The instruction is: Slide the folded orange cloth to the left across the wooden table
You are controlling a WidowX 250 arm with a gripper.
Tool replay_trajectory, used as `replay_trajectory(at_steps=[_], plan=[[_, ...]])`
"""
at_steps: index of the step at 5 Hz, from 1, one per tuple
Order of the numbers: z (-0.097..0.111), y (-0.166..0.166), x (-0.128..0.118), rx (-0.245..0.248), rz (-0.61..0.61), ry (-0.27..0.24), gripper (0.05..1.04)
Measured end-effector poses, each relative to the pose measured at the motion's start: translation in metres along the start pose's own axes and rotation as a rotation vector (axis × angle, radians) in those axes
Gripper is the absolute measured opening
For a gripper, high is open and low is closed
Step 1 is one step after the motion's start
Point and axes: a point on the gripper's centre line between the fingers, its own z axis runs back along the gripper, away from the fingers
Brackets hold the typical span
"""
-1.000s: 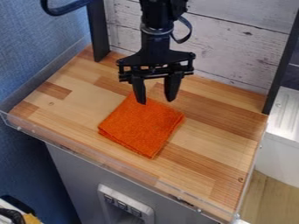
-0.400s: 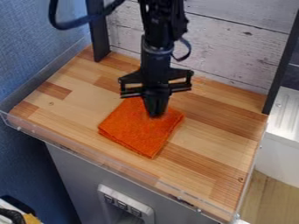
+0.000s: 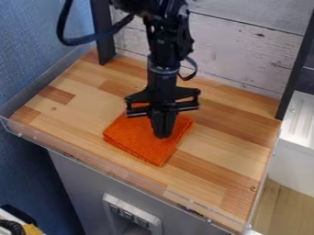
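Note:
The black gripper [image 3: 162,136] hangs down over the middle of the folded orange cloth [image 3: 138,137], its two fingers together and shut. Its tips meet the cloth's upper surface in the view, though whether they press on it or pinch any fabric I cannot tell. The cloth lies flat as a rough square, its layered edges showing along the front. Part of its back half is hidden behind the gripper.
The cloth rests on a wooden tabletop [image 3: 227,147] with a clear low rim [image 3: 98,166] along the front. Black posts [image 3: 103,32] stand at the back corners, before a whitewashed plank wall [image 3: 245,50]. A blue partition is at left.
The gripper's fingers, apart at first, have come together. It has moved down and toward the front over the cloth, which lies in the same place.

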Motion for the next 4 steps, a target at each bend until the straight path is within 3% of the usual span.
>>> replay_trajectory(at_steps=[3,4], plan=[[-0.019,0.005,0.002,-0.051,-0.004,0.028,0.059],[-0.021,0.012,0.006,-0.071,-0.081,0.028,0.059]])
